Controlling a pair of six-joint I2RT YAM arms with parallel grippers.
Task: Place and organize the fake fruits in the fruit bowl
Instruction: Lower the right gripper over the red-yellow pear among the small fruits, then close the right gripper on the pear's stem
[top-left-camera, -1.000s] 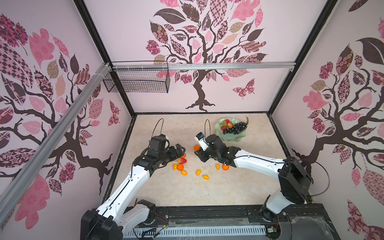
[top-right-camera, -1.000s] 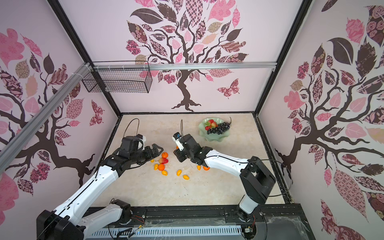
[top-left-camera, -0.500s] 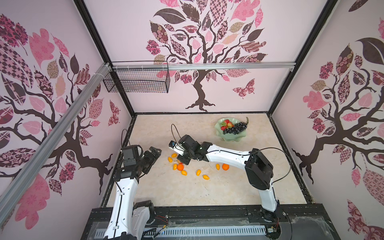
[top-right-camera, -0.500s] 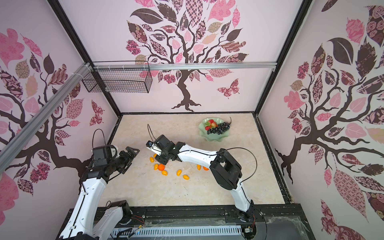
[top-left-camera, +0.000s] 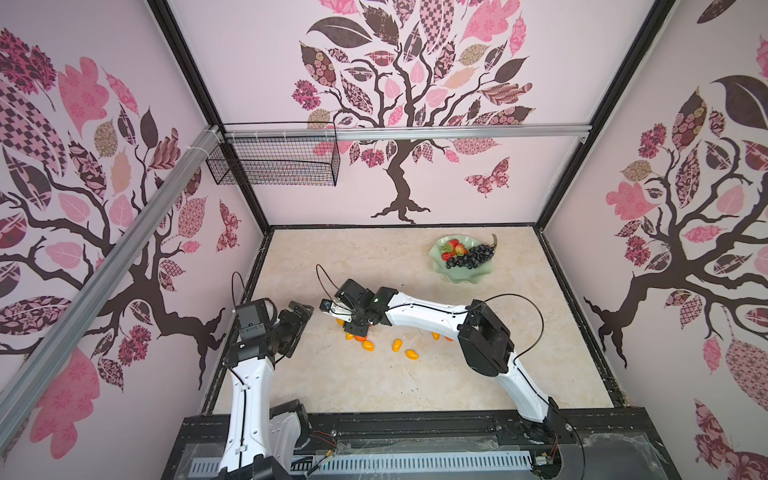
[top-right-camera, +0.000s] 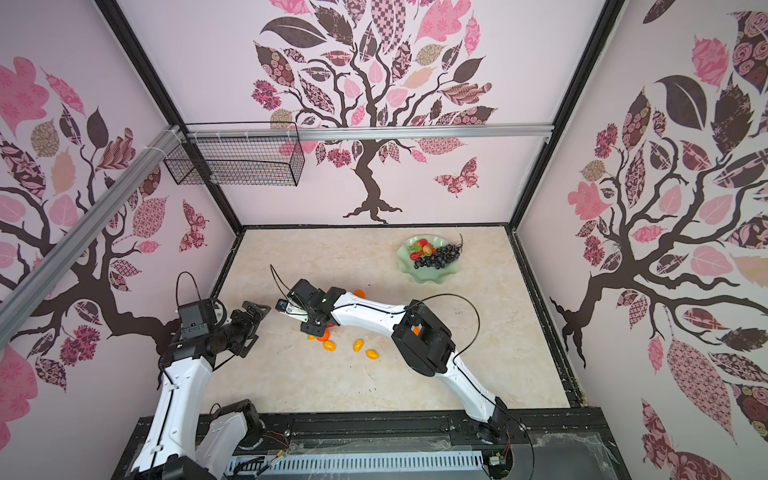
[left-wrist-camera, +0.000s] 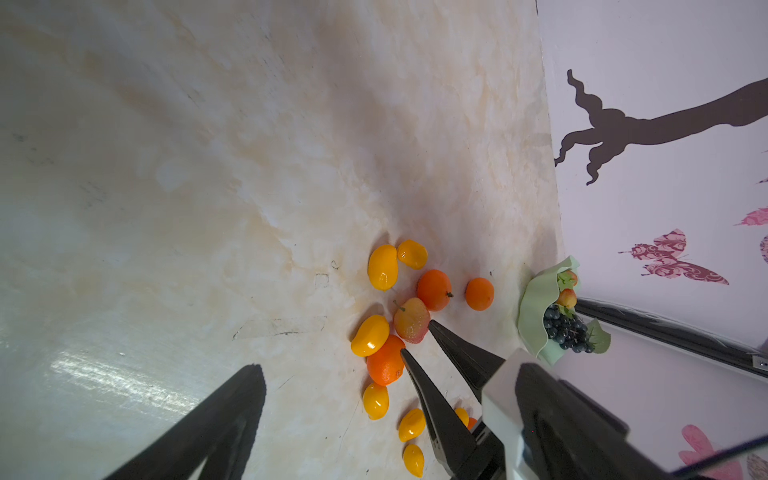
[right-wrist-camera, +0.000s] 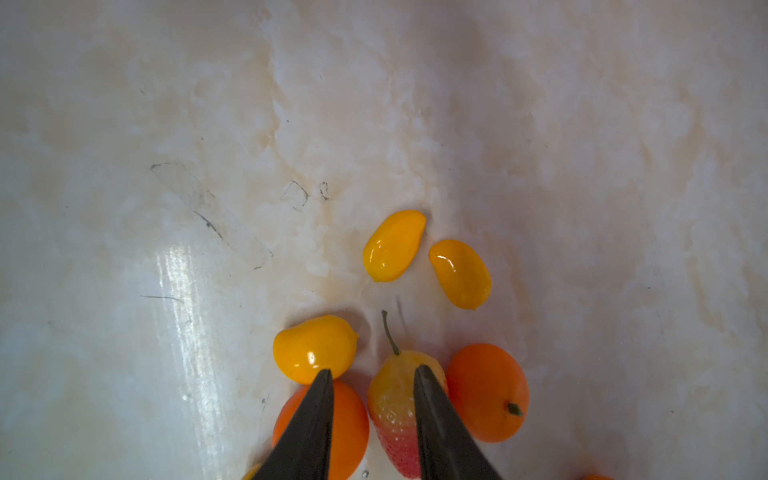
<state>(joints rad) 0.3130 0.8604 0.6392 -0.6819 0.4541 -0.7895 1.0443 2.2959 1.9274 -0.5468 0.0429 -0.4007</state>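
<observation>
Right wrist view: right end effector (right-wrist-camera: 372, 369) half-open astride strawberry (right-wrist-camera: 391, 415), mostly hidden in both top views.

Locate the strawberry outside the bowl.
In the right wrist view the strawberry lies between two tangerines, beneath the open right gripper; that gripper sits left of centre on the table in both top views.

bright, even light fills both top views (wide-angle stretch at the edges), the wrist views are dimmer, with white glare streaks on the tabletop (right-wrist-camera: 183, 270) and soft shadows beside the fruits (right-wrist-camera: 394, 245)
</observation>
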